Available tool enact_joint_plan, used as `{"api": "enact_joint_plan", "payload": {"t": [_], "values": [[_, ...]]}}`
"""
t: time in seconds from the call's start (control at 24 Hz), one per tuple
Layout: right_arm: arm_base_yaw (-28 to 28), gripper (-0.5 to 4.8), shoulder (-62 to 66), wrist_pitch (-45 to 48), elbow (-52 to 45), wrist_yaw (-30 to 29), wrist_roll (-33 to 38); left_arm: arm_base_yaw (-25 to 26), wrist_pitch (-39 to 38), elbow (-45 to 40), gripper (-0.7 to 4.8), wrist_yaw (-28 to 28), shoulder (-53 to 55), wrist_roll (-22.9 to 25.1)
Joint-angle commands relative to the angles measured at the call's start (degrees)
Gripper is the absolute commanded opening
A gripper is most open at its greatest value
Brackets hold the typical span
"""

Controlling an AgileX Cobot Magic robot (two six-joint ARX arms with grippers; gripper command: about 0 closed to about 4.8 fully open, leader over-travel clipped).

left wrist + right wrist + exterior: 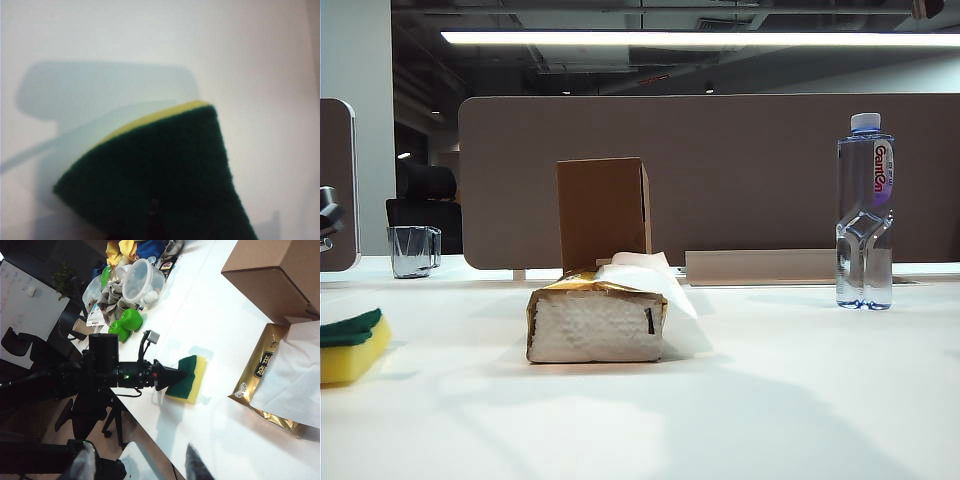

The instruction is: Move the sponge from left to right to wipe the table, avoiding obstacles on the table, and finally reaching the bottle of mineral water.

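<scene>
while my arms hang over it, the table lies wide and white. the box stands up in the middle at the back, and the tissues lie just in front of it, one sheet poking out. the bottle stands far off on the right side. a glass mug sits at the back on the left. the sponge is at the left edge, green side up, tipped a bit. my left claw is clenched on the sponge. my right claw hangs above the table with its fingers apart, holding nothing.
</scene>
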Motion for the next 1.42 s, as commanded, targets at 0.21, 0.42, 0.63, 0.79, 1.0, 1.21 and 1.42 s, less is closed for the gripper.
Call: {"api": "enact_joint_plan", "payload": {"t": [0.21,0.42,0.63,0.79,1.0,1.21,1.42], "values": [[0.07,2.34,-0.17,0.87,0.31,-0.15,-0.33,-0.04,-7.28,-4.35,-0.06,0.68,-8.83,-0.33],[0.15,2.34,-0.17,0.87,0.31,-0.17,-0.33,-0.04,-9.86,-6.67,-0.06,0.90,-14.40,-0.35],[0.39,2.34,-0.20,0.68,0.31,-0.31,-0.33,-0.04,-10.38,-9.57,-0.06,0.76,-17.07,-1.55],[0.39,2.34,-0.22,0.66,0.31,-2.34,-0.35,-0.04,-9.99,-11.28,-0.06,0.61,-17.05,-1.70],[0.39,2.34,-1.01,-4.72,0.28,-4.68,-0.37,-0.07,-9.70,-11.41,-0.06,0.61,-17.05,-2.67],[0.39,2.34,-1.36,-8.66,0.28,-4.66,-2.10,-0.92,-9.31,-11.45,-0.06,0.59,-17.05,-2.93],[0.39,2.34,-1.38,-9.60,0.28,-4.66,-2.10,-6.78,-6.67,-11.47,-0.06,-1.49,-17.00,-4.85]]}}
